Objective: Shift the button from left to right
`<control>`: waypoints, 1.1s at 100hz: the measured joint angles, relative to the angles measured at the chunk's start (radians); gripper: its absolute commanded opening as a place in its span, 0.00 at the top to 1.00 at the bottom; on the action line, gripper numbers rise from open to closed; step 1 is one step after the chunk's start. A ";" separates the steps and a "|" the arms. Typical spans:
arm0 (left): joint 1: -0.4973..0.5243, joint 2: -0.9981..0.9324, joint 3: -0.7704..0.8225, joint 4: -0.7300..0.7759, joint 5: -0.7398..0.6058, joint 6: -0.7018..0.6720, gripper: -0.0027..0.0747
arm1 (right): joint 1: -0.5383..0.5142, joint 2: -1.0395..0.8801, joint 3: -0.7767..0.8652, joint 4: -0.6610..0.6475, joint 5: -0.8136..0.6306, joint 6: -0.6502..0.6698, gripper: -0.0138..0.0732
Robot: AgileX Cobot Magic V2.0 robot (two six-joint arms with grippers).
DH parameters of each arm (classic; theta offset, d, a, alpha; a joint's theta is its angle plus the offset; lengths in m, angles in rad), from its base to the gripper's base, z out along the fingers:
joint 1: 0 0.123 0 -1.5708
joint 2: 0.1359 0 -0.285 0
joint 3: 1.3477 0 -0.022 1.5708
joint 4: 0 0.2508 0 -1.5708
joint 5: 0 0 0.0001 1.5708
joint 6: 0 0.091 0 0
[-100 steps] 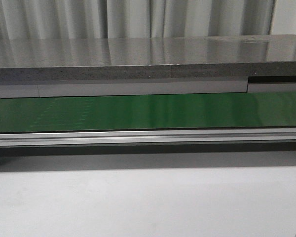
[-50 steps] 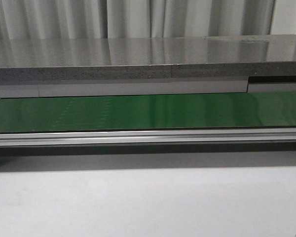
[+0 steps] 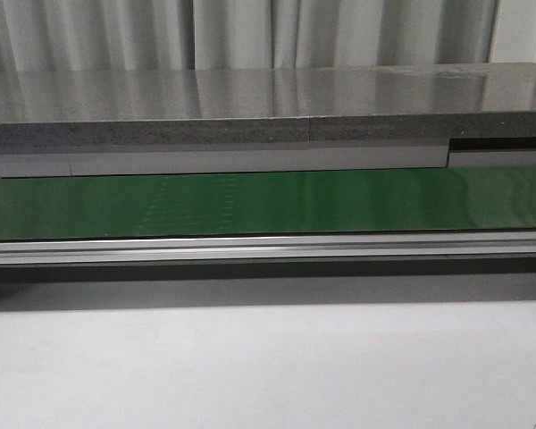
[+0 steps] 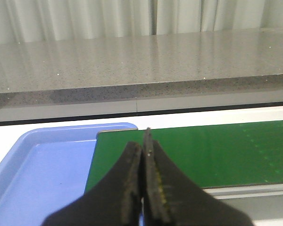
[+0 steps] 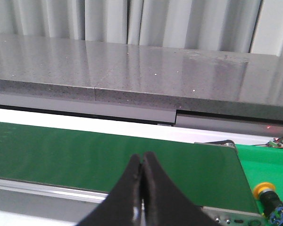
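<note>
The button (image 5: 265, 190) shows only in the right wrist view. Its round yellow cap sits on a dark body that stands on a bright green surface (image 5: 262, 162) just past the end of the green belt (image 5: 108, 153). My right gripper (image 5: 142, 160) hangs over the belt's near edge, apart from the button, shut with nothing between its fingers. My left gripper (image 4: 144, 146) is also shut and empty, over the other end of the belt (image 4: 217, 150), beside a blue tray (image 4: 42, 174). Neither gripper nor the button shows in the front view.
A grey stone-like counter (image 3: 268, 107) runs behind the belt (image 3: 268, 204). An aluminium rail (image 3: 268, 248) borders the belt's near side, with pale table surface (image 3: 268, 366) in front. Small wires and a blue part (image 5: 279, 214) lie near the button.
Faint pale marks on the green belt have drifted to the right in the front view. Nothing else has visibly moved.
</note>
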 measured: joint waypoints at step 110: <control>0.000 0.000 0.000 0.000 0.000 0.000 0.99 | 0.002 -0.167 0.220 -0.018 -0.006 0.051 0.92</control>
